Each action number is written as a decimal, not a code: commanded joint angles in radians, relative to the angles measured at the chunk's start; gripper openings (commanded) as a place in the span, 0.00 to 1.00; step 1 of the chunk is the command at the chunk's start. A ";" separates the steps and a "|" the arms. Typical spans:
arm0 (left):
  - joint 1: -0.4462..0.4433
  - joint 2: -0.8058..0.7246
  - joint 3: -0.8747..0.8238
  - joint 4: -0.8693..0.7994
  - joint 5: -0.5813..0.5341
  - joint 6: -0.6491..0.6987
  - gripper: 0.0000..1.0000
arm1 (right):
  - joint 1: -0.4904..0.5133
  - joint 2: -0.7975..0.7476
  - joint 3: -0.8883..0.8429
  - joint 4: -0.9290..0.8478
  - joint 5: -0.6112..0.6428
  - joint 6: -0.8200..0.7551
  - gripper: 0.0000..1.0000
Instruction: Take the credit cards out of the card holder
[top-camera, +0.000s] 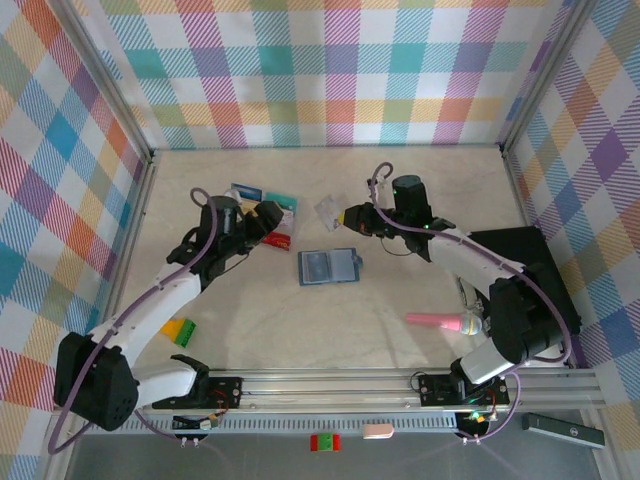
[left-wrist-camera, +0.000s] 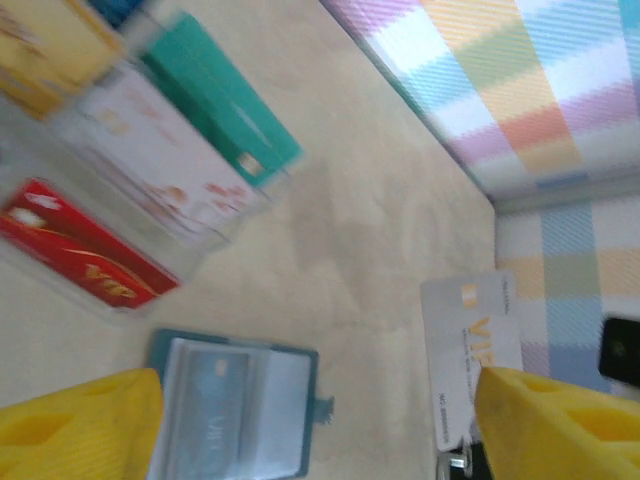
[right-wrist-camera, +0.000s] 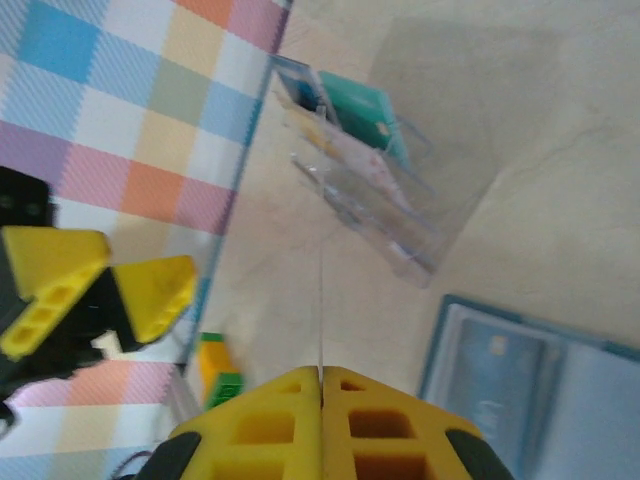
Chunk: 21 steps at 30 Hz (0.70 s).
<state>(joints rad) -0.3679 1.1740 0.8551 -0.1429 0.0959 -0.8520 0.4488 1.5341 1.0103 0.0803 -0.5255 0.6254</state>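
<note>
1. While nothing is touching it, the card holder (top-camera: 327, 267) is lying open and flat at mid-table, long axis running left-right, a sleeved card (right-wrist-camera: 495, 372) showing inside.
2. Left gripper (top-camera: 268, 214) is gaping wide, empty.
3. Right gripper (top-camera: 347, 215), nearer, is pinching a grey-white card (top-camera: 327, 208).

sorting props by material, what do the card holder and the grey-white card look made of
Card holder: teal-blue cover, probably fabric, matte and soft-edged. Inside are clear glossy plastic sleeves, since the card inside shows through. Grey-white card: thin stiff plastic by its look, smooth, with printed lettering and a small gold chip.
</note>
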 joint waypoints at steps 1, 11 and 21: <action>0.046 -0.048 -0.023 -0.171 -0.098 0.084 0.89 | 0.034 -0.010 0.071 -0.187 0.113 -0.273 0.00; 0.135 -0.127 -0.035 -0.350 -0.165 0.213 1.00 | 0.169 0.171 0.372 -0.388 0.245 -0.690 0.00; 0.188 -0.166 -0.053 -0.418 -0.159 0.250 1.00 | 0.220 0.393 0.678 -0.506 0.246 -0.974 0.00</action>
<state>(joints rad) -0.1978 1.0351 0.8173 -0.5182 -0.0513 -0.6338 0.6678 1.8977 1.6241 -0.3683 -0.2779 -0.2203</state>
